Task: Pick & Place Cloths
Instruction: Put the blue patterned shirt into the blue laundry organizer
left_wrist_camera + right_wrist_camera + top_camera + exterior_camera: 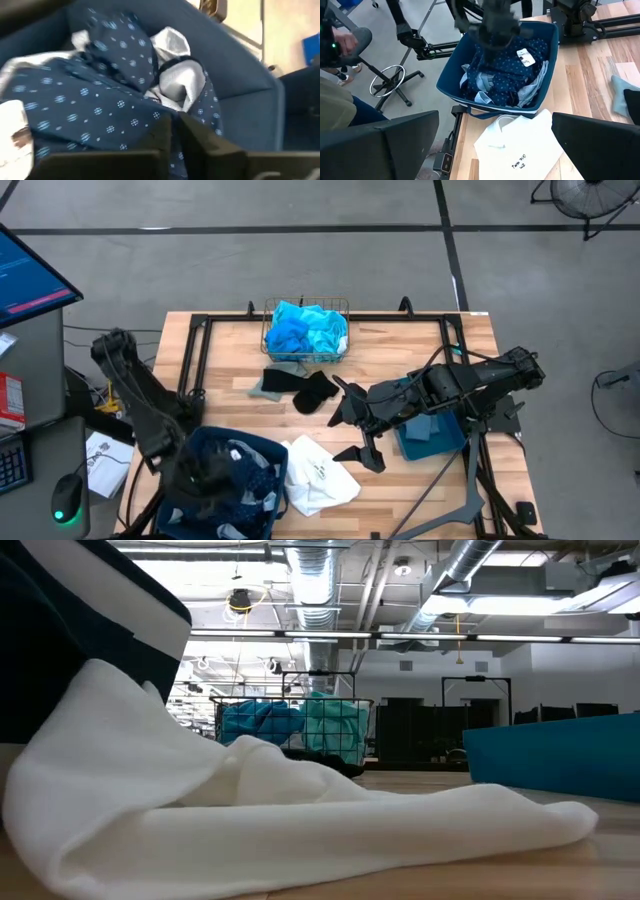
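A navy dotted cloth (243, 468) lies heaped in a dark blue bin (203, 442) at the table's near left, with pale grey-blue cloth (180, 82) among it. My left gripper (213, 475) is down in the bin, shut on the navy cloth (90, 100). A white cloth (318, 478) lies flat on the table beside the bin. My right gripper (356, 430) hangs open and empty above the white cloth (520, 145). A grey cloth (272, 383) and a black cloth (315, 390) lie mid-table. My left gripper pinches a fold of the navy dotted cloth (174, 150) between its two fingers, which come from above and point down into the bin. The cloth stays heaped in the bin around the fingers (200, 142). One layer or several, I cannot tell.
A gold wire basket (305, 332) with turquoise and bright blue cloths stands at the far middle. A teal bin (435, 435) sits under my right arm. A person's hand (342, 42) and a chair base (387, 80) show beyond the table's left edge.
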Available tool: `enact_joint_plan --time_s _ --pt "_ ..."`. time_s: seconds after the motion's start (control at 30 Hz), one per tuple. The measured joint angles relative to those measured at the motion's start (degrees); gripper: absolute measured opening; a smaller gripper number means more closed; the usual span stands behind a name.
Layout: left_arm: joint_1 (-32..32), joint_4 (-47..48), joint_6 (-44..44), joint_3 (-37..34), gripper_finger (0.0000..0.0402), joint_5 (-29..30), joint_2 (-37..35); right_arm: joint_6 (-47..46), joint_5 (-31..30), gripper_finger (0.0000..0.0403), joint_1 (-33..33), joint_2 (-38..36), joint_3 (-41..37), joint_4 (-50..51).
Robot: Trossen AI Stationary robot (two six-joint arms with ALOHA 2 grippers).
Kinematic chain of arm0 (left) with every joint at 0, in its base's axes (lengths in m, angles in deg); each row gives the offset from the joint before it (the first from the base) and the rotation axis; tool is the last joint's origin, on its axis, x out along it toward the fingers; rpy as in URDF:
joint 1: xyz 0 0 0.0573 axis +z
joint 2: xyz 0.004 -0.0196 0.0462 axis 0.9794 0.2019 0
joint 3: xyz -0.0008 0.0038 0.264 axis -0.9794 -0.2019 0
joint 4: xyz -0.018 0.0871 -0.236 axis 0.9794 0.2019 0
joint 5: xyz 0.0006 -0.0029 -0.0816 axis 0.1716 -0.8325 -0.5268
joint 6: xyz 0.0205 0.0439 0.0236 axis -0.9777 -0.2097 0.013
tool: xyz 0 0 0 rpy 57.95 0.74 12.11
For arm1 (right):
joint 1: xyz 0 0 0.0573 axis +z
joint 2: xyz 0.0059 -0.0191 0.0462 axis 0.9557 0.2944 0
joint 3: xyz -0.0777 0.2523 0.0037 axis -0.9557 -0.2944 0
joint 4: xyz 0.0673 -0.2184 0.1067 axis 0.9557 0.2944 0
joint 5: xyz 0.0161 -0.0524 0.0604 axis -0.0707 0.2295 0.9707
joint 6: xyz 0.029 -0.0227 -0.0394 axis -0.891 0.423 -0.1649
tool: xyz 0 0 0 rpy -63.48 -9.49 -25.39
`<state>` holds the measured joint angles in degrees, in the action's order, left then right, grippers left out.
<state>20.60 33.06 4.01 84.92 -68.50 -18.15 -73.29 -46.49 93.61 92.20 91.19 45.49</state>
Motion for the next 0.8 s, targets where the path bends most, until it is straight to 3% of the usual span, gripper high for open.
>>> enact_joint_plan --time_s 0.27,0.43,0.6,0.8 --pt "-1.3 -2.6 3.7 0.0 0.0002 -0.2 14.1 -0.2 0.0 0.0379 0.0 0.0 0.0 0.0" --pt "-1.3 -3.8 6.0 -1.4 0.0001 -2.7 18.6 -0.2 0.0 0.0379 0.0 0.0 0.0 0.0" --pt "-1.0 -3.1 6.0 -1.8 0.0001 -2.5 16.7 -0.2 0.0 0.0379 0.0 0.0 0.0 0.0" --pt "0.4 -1.5 5.6 -2.2 0.0008 -0.3 8.0 0.0 0.0 0.0379 0.0 0.0 0.0 0.0"
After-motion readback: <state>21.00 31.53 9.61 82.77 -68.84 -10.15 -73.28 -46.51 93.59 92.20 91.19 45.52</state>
